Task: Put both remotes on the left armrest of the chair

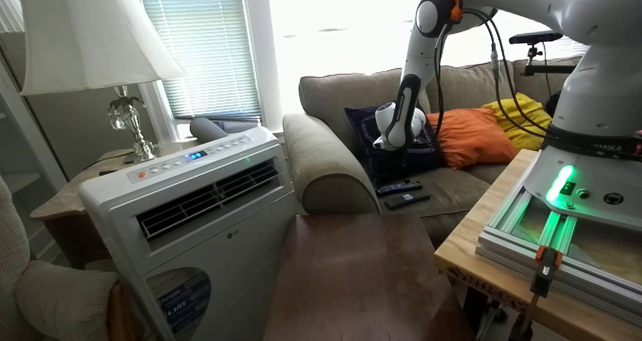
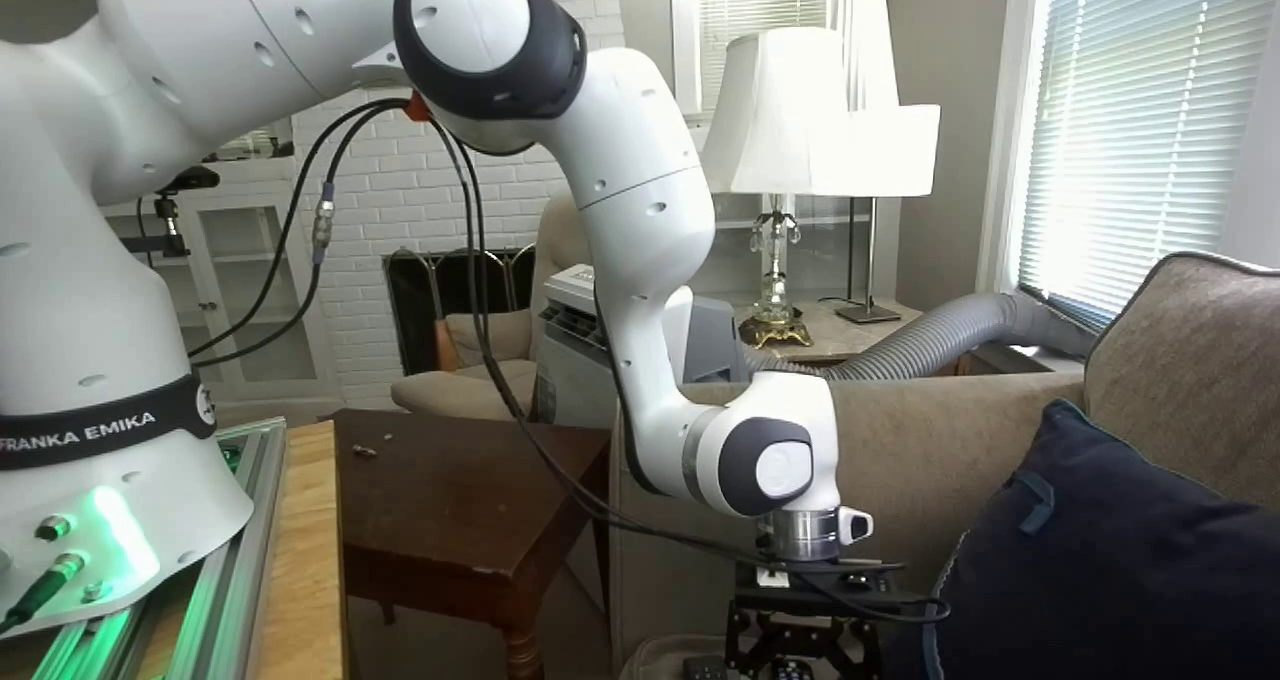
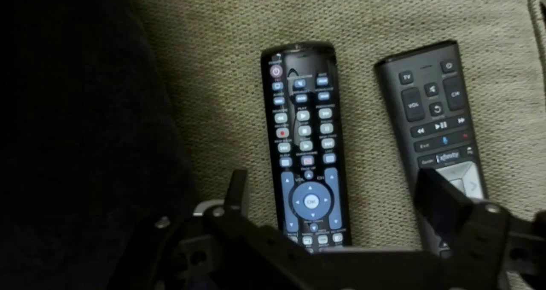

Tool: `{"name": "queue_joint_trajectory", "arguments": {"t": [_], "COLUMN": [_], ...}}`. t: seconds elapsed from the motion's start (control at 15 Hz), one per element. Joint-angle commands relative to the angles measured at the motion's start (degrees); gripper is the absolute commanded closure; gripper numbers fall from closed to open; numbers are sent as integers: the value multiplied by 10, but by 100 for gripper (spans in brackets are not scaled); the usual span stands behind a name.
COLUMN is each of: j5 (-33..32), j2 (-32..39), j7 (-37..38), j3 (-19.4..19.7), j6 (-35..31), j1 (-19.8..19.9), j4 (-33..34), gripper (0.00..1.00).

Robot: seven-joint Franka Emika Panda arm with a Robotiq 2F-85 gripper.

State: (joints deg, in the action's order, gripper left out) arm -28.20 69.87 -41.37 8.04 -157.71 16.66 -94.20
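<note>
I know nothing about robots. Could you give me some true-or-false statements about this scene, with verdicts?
1. The glossy remote and the matte remote lie on the sofa seat. True.
2. The gripper is clutching the glossy remote. False: it stands open, holding nothing.
3. The navy cushion sits nearer the armrest than the orange cushion. True.
4. A remote already rests on the armrest. False: both are on the seat.
5. The display on the air conditioner glows green. False: it glows blue.
</note>
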Motion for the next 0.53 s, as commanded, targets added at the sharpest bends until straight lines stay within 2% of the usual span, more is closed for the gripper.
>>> {"name": "queue_joint_trajectory", "arguments": {"t": [0.0,0.13,0.47], "j5": [8,5,12], "j2": [2,-2,19], "j7": [-2,-3,-64], "j3": [8,7,-29], "j6": [1,-11,-13], "j1": [-9,-11,21], "j4": [3,-1,14], "gripper": [0,0,0]}}
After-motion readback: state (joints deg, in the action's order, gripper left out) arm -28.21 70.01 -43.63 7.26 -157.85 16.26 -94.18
